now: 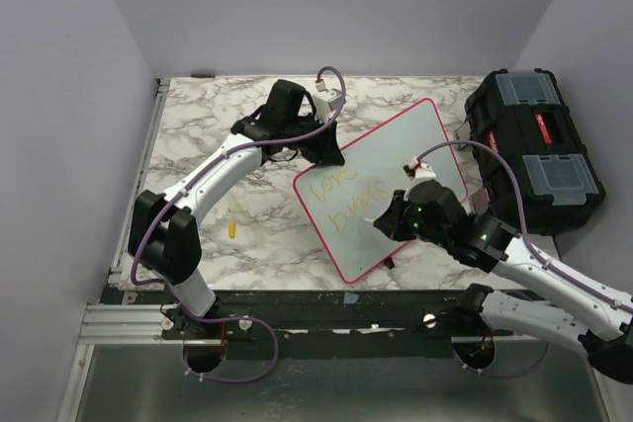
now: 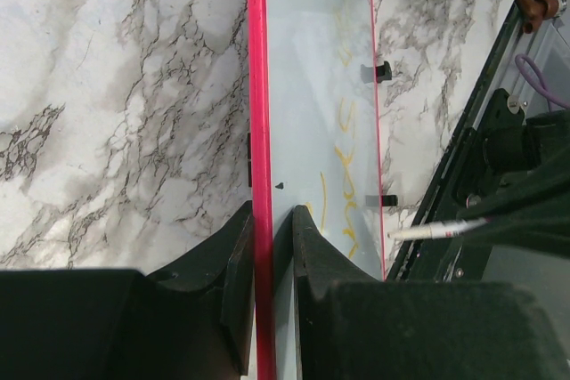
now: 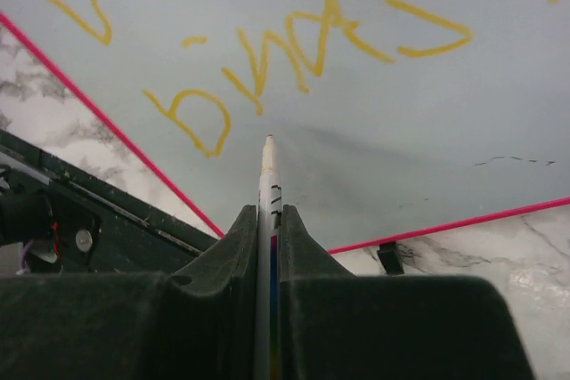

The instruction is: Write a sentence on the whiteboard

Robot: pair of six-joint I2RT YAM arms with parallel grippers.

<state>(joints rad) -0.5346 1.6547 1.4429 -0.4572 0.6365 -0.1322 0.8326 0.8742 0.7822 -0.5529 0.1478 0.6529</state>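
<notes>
Top external: the whiteboard (image 1: 415, 150) is clamped steady for writing by the left tool (image 1: 334, 153), a marker (image 3: 268, 171) pinched by the right tool (image 1: 384, 220).

On my whiteboard (image 1: 415, 140), the yellow sentence (image 1: 346, 200) says "Love" on top, and the line under it starts with "bi", but I cannot read the rest.

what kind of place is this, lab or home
Probably a robot lab test cell: plain grey walls around a marble-pattern table, two arms bolted to a metal rail, a black toolbox.
</notes>
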